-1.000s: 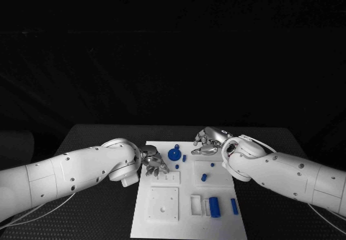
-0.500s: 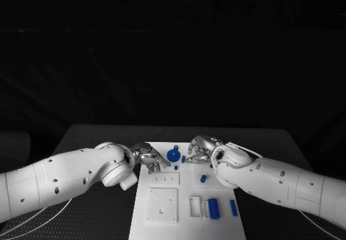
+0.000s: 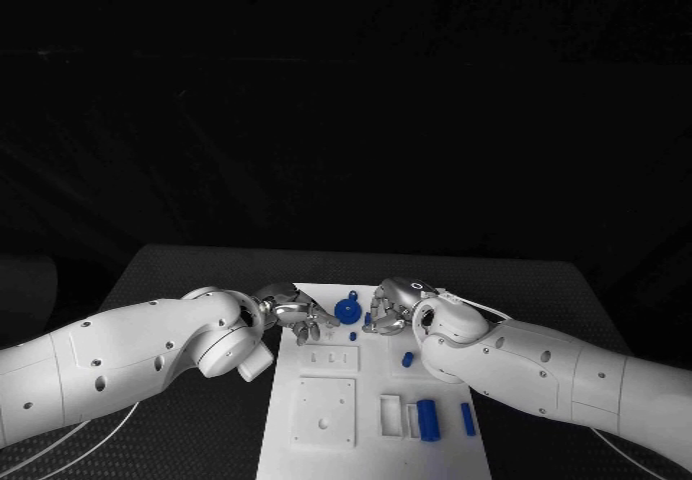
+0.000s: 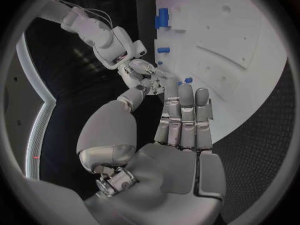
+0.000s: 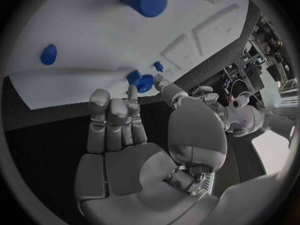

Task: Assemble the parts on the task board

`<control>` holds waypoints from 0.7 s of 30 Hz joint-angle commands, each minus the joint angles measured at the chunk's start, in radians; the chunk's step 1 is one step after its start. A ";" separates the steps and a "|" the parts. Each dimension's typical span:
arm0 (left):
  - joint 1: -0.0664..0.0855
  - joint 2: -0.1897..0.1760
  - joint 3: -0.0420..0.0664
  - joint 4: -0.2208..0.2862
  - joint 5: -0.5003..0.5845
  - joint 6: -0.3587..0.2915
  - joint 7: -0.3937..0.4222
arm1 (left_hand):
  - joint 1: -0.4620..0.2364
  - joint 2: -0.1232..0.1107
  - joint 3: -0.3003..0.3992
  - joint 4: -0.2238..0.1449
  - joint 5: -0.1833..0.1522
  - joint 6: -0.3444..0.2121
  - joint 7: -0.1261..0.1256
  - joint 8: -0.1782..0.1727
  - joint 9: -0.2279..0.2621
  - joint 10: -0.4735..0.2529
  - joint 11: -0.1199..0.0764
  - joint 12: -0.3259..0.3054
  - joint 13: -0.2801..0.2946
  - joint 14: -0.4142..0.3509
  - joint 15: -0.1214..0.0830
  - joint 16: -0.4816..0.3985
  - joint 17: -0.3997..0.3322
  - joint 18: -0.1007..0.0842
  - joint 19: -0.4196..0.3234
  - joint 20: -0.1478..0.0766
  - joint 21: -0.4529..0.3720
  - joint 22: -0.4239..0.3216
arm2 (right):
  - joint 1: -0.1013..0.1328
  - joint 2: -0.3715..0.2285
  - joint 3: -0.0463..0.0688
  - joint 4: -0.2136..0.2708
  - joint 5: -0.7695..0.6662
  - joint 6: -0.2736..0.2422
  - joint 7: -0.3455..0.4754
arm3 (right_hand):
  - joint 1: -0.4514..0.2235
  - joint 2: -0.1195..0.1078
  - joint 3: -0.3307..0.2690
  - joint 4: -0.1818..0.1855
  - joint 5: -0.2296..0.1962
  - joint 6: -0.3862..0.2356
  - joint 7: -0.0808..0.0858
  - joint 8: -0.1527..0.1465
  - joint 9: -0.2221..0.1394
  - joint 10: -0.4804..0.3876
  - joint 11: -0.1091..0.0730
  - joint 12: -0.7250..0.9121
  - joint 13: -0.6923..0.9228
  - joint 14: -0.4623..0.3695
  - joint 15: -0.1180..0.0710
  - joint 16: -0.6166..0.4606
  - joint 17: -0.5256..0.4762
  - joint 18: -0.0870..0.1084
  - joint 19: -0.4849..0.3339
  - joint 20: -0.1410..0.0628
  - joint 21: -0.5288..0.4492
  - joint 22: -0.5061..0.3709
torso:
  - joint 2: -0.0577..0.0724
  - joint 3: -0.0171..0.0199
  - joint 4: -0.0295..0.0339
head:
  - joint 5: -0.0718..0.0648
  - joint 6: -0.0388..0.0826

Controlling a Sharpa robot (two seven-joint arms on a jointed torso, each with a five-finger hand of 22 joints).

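Reaching over the task board [image 3: 325, 440], I hold both hands empty, fingers apart: the blue round part [image 3: 348, 309] lies between my left hand [image 3: 299, 318] and right hand [image 3: 389, 306], nearer the right.

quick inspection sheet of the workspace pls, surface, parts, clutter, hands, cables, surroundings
surface: black table with the white task board in its middle.
job's things: blue round part at the board's far end between the hands; small blue peg mid-board; blue cylinder and slim blue bar near the front right.
clutter: nothing seen.
hands: left hand and right hand both at the board's far end, fingers apart, holding nothing that I can see.
cables: pale cable trailing under the left arm.
surroundings: dark; equipment seen beyond the table.
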 commanded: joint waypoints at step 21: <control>0.017 -0.015 0.001 0.032 0.024 -0.023 0.029 | 0.011 0.005 -0.012 0.007 -0.005 -0.001 0.008 0.006 0.001 0.000 0.003 -0.011 -0.003 -0.001 0.009 -0.008 -0.002 -0.015 -0.006 -0.077 -0.010 -0.002 | 0.000 0.016 0.000 -0.034 -0.084 0.042 -0.041 | 0.006 0.016 0.054 0.043 -0.005 0.032 0.002 0.001 -0.002 0.018 -0.003 0.002 0.006 0.008 -0.007 0.005 0.004 0.041 0.010 0.002 0.011 0.015 | 0.013 -0.0134 0.0099 | -0.004 0.002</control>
